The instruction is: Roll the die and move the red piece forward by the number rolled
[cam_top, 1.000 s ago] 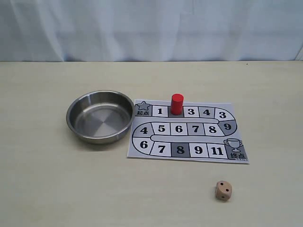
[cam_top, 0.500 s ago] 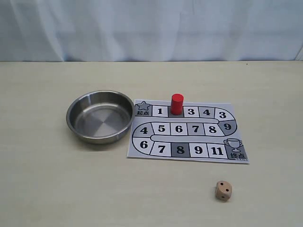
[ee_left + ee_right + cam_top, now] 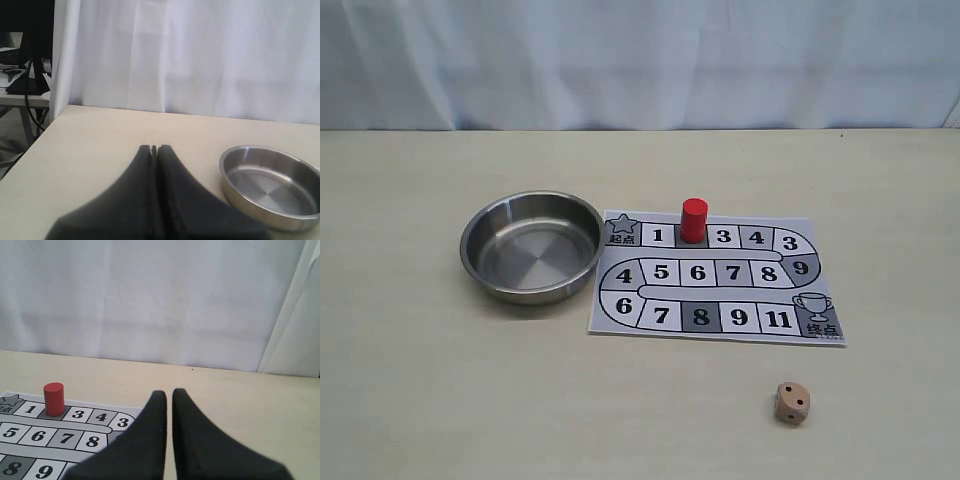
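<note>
The red piece (image 3: 694,220) stands upright on the dark square between 1 and 3 in the top row of the printed game board (image 3: 605,325); it also shows in the right wrist view as a red piece (image 3: 54,399). The die (image 3: 792,402) lies on the bare table in front of the board's right end, with a two-pip face toward the camera. Neither gripper appears in the exterior view. My left gripper (image 3: 154,148) is shut and holds nothing. My right gripper (image 3: 169,392) is shut to a thin slit, with nothing in it; the die is hidden from both wrist views.
A shallow steel bowl (image 3: 532,247) sits just left of the board and holds nothing; in the left wrist view the bowl (image 3: 272,185) is beside my fingers. A white curtain (image 3: 640,60) backs the table's far edge.
</note>
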